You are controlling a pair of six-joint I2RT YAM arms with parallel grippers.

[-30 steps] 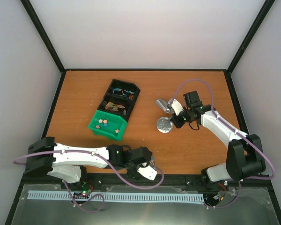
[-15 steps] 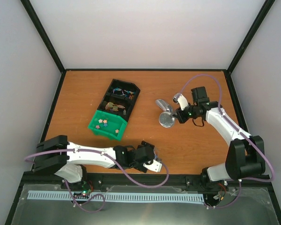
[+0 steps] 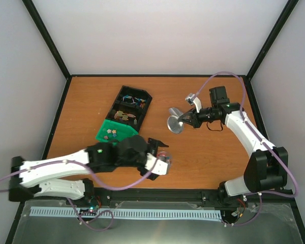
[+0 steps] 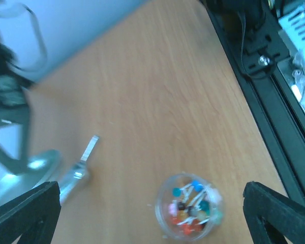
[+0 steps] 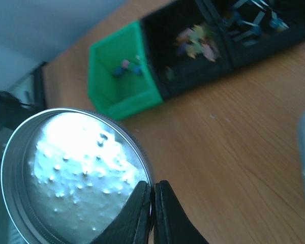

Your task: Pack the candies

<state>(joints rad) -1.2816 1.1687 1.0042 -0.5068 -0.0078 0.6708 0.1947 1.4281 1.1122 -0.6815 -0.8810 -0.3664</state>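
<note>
The candies [image 3: 112, 133] are tiny coloured stars in a green bin [image 3: 104, 133]; they also show in the right wrist view [image 5: 126, 66]. A clear round jar [image 3: 163, 160] stands on the table with small coloured pieces in it [image 4: 189, 206]. My left gripper [image 3: 160, 159] hangs over the jar, wide open, one finger on each side [image 4: 150, 192] and not touching it. My right gripper [image 3: 185, 120] is shut on the rim of the round silver lid [image 3: 174, 124] and holds it tilted on edge above the table [image 5: 71, 173].
A black tray [image 3: 129, 104] with brown bits and a wire-like tangle stands behind the green bin [image 5: 119, 76]. A silver scoop [image 4: 66, 178] lies on the table under the lid. My left arm covers the bin's near right corner. The table's black front rail [image 4: 254, 66] is close to the jar.
My right gripper has lifted the lid off the table, tilted it on edge and carried it back. My left arm has swung up, and its open gripper now hangs over the jar.
</note>
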